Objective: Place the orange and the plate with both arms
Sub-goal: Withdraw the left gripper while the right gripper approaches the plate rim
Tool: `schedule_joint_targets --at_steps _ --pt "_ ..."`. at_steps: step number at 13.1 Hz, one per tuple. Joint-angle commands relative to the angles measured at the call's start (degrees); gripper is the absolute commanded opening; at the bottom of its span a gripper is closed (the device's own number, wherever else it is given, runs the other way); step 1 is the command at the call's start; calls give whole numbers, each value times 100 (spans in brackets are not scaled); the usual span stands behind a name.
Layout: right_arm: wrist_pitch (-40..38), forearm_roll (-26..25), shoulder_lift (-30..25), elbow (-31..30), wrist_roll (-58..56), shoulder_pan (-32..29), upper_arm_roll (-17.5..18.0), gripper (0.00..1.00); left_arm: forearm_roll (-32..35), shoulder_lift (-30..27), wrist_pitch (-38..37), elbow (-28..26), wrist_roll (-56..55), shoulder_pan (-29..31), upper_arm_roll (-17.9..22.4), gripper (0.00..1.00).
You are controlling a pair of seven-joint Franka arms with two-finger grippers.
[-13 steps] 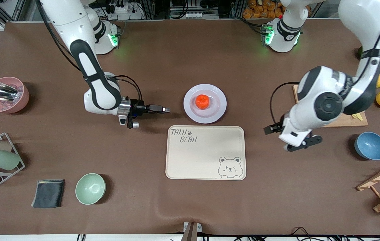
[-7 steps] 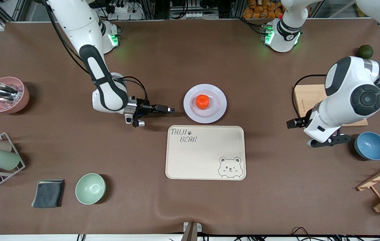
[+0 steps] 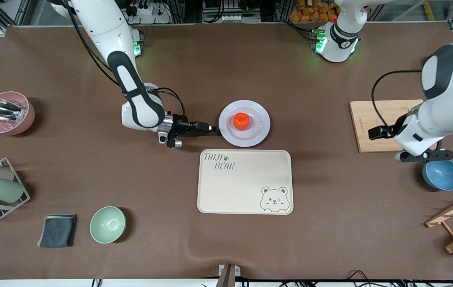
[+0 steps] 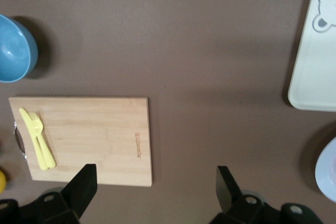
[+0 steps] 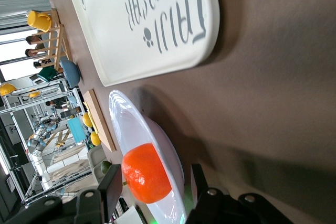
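A brown table (image 3: pixel 226 247) spreads out under me and fills nearly everything I can see. Above its top edge runs a band of metal framing (image 3: pixel 19 12) with cables and a white power strip (image 3: pixel 146 10). Beside that sits a heap of yellow-orange fruit (image 3: pixel 310 12).

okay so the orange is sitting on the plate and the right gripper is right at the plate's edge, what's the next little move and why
Probably ease the right gripper a touch farther so its fingers straddle the plate rim, then close. It lies low and sideways at the rim toward the right arm's end, not yet gripping. The orange sits mid-plate, so a level grip matters. The left gripper, open, is still rising and moving right over the cutting board.
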Motion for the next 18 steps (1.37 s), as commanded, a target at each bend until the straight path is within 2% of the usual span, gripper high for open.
schedule_joint_targets --at_steps 1,2,7,10,13,18 --pt "148 187 114 119 -68 129 -53 59 -171 -531 -347 -105 144 -875 767 100" --pt "175 204 131 136 -85 199 -62 58 -224 -636 -374 -105 144 -1017 839 100" --pt "193 512 193 163 -269 314 -53 54 -321 -901 -637 -18 362 -992 664 100" --pt "202 854 289 172 -489 463 -62 49 -373 -883 -1023 402 759 -545 314 100" --pt "324 942 290 163 -578 551 -53 35 -505 -883 -1103 545 672 -465 295 100" --pt "404 1013 255 163 -578 613 -53 0 -593 -866 -1112 650 329 -403 278 100"
